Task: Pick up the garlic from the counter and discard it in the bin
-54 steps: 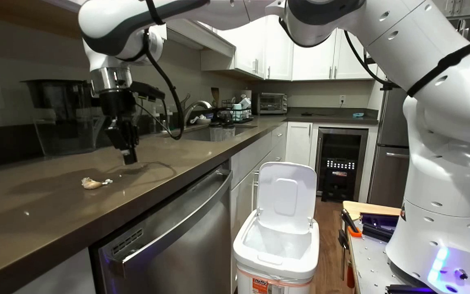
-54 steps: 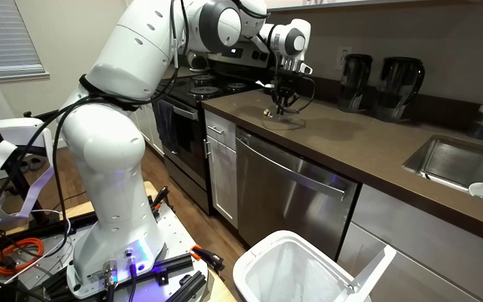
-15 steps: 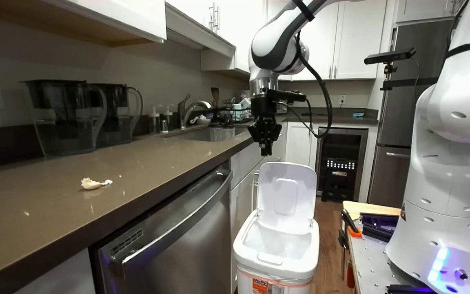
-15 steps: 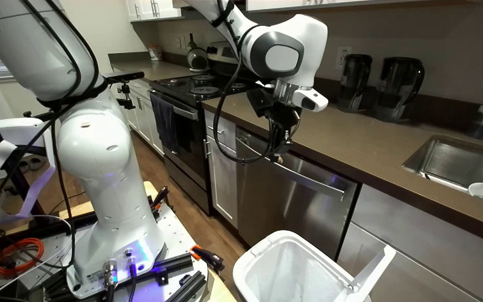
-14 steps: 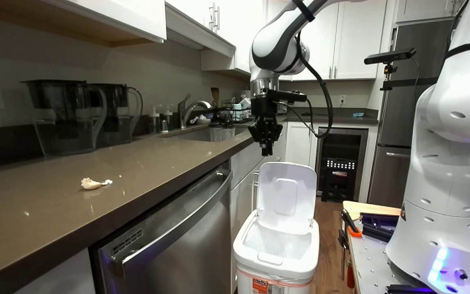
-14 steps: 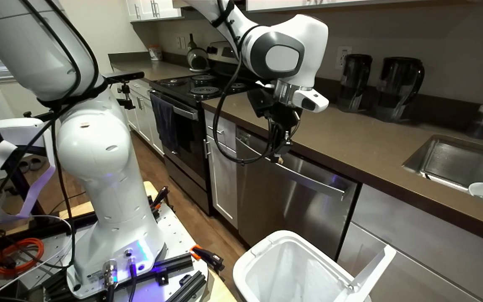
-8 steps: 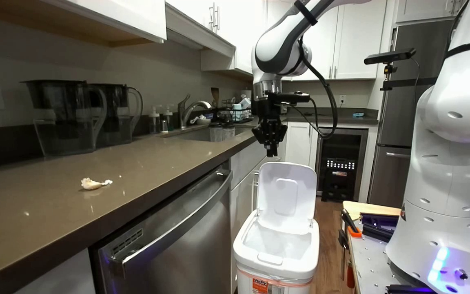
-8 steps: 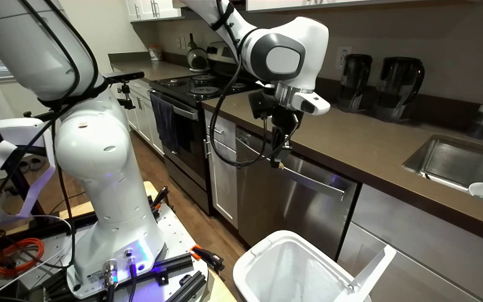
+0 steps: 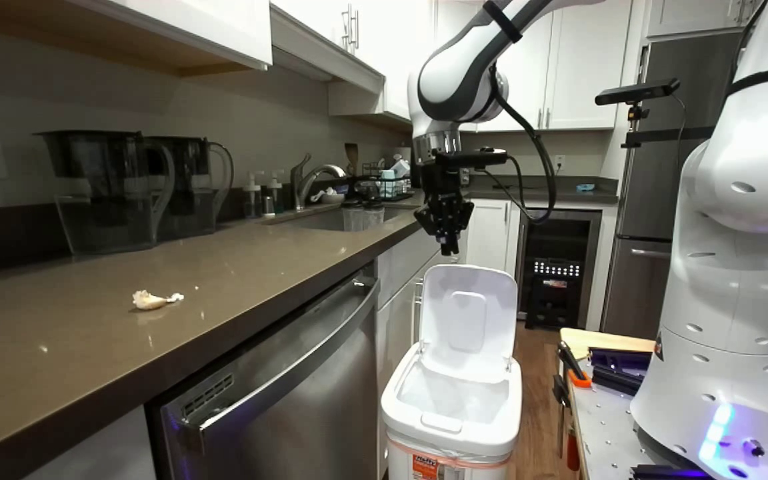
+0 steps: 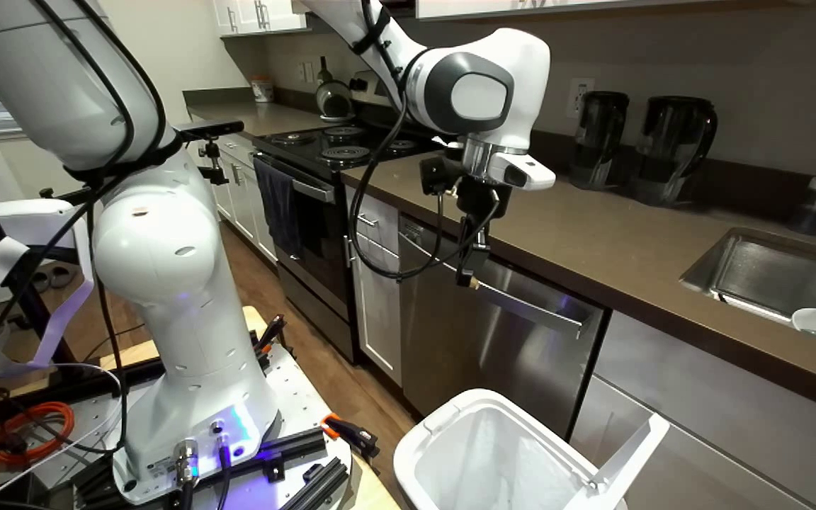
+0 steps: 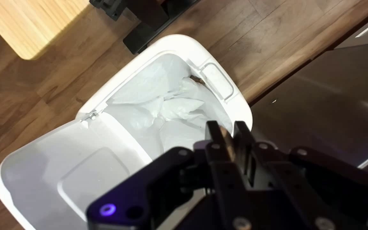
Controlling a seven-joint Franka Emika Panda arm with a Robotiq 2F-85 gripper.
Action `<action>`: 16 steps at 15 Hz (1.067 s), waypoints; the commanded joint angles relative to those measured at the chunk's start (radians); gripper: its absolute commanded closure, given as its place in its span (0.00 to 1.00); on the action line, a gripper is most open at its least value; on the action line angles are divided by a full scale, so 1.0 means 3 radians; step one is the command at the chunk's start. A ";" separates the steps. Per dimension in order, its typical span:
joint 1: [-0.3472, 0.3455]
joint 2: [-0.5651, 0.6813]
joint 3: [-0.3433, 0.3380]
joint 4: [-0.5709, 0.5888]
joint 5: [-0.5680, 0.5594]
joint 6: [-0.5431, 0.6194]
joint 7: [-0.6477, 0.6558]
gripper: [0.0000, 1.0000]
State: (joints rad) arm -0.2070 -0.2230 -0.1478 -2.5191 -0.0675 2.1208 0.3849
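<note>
Carried away from above the tabletop (image 9: 244, 267), the hand (image 9: 449, 249) is now held higher than the bin (image 9: 447, 437), a garlic piece (image 11: 228, 142) pinched between its fingers (image 11: 214, 131). Part of the bin's rim is covered by the fingertips in the wrist view; the lid (image 11: 53, 166) is swung up and leaned back, and the liner (image 11: 177, 134) is exposed. More garlic (image 9: 149, 301) is seen lying near the tabletop's front edge, beneath which a dishwasher (image 9: 304, 420) is fitted, close by the bin. Along the back edge, two pitchers (image 9: 107, 193) are stood side by side.
</note>
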 commanded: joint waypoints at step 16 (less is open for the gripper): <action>0.0037 -0.0051 0.0088 0.0195 0.0014 -0.0168 0.0175 0.09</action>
State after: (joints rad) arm -0.2044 -0.2355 -0.1393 -2.4940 -0.0722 2.0733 0.4605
